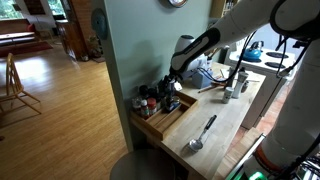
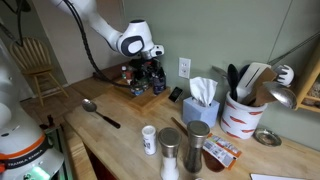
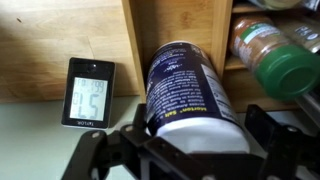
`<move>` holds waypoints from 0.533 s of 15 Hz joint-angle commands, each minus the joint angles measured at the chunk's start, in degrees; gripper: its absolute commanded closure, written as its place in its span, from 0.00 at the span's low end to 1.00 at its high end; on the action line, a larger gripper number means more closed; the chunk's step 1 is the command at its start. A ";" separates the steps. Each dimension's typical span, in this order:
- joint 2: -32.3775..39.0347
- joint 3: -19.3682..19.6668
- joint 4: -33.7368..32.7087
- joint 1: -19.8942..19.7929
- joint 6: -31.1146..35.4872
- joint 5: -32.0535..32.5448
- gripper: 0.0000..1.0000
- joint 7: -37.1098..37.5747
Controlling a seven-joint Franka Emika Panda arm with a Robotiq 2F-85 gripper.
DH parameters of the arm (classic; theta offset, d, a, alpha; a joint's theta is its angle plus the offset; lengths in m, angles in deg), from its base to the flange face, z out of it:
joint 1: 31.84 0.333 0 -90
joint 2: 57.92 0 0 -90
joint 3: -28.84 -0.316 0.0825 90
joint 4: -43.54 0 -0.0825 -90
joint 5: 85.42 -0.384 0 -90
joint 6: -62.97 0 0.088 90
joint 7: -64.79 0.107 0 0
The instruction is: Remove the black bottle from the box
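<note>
In the wrist view the black bottle (image 3: pixel 185 85), dark with white print and a white end, lies between my gripper's (image 3: pixel 195 128) two fingers, which are wide open. It stands in the light wooden box (image 3: pixel 140 40). In both exterior views the gripper (image 1: pixel 172 85) (image 2: pixel 152 78) is down at the box (image 1: pixel 160 125) (image 2: pixel 150 98), among several small jars by the wall. The bottle itself is hard to pick out there.
A spice jar with a green lid (image 3: pixel 275 55) lies in the box beside the bottle. A small digital clock (image 3: pixel 88 92) stands against the box. A metal spoon (image 1: pixel 202 132) (image 2: pixel 100 112) lies on the wooden counter. A tissue box (image 2: pixel 202 100), a utensil crock (image 2: pixel 243 115) and shakers (image 2: pixel 170 150) stand farther along.
</note>
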 commanded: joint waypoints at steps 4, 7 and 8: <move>3.83 -1.93 -1.88 -1.84 4.47 -6.00 0.00 -5.30; 4.52 -2.53 -2.18 -2.46 5.84 -7.23 0.00 -6.65; 4.56 -2.66 -2.38 -2.65 5.58 -7.53 0.25 -6.72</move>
